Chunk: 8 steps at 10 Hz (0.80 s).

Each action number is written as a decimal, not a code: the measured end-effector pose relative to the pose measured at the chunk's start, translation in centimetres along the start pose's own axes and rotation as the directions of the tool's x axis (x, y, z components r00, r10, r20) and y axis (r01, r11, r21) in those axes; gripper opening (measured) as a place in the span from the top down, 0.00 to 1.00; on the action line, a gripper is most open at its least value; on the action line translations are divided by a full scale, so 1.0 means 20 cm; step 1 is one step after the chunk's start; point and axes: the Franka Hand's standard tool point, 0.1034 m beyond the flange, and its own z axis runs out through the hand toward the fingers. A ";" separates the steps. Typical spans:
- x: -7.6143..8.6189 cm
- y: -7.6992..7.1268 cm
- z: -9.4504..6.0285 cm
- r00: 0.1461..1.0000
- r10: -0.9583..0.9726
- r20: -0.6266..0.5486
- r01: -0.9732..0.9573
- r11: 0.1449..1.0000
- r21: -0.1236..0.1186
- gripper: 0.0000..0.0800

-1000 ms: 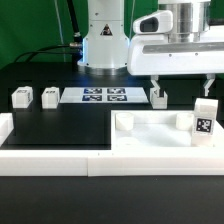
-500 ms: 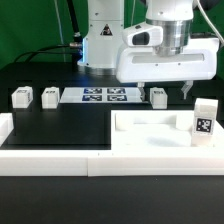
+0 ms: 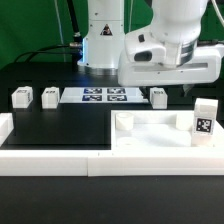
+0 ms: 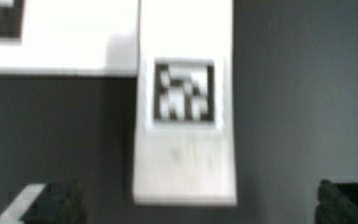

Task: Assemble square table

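Observation:
The white square tabletop (image 3: 150, 132) lies at the front right of the exterior view, its round corner sockets facing up. One tagged leg (image 3: 204, 119) stands upright at its right edge. A loose leg (image 3: 158, 97) lies behind the tabletop, and it also shows in the wrist view (image 4: 185, 110) with its tag facing up. My gripper (image 3: 170, 88) hangs just above this leg, open and empty. In the wrist view the gripper (image 4: 202, 205) has one dark finger on each side of the leg's end, apart from it. Two more legs (image 3: 20, 97) (image 3: 50, 96) lie at the exterior view's left.
The marker board (image 3: 105, 96) lies in front of the robot base, and its corner shows in the wrist view (image 4: 51, 40). The low white border wall (image 3: 60, 160) runs along the front and up the exterior view's left side.
My gripper has moved to the exterior view's left and turned, so that its fingers now straddle the loose leg from above. The legs and the tabletop have not moved.

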 end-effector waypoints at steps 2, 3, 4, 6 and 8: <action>-0.02 0.02 0.04 0.989 0.026 0.144 -0.027 1.000 0.001 0.19; -0.02 0.02 0.07 0.975 0.038 0.219 -0.038 0.999 -0.002 0.19; -0.02 0.02 0.08 0.960 0.054 0.273 -0.054 0.999 -0.007 0.19; -0.01 0.04 0.09 0.930 0.065 0.362 -0.067 0.998 -0.006 0.19; 0.00 0.05 0.09 0.931 0.074 0.358 -0.077 0.997 -0.008 0.19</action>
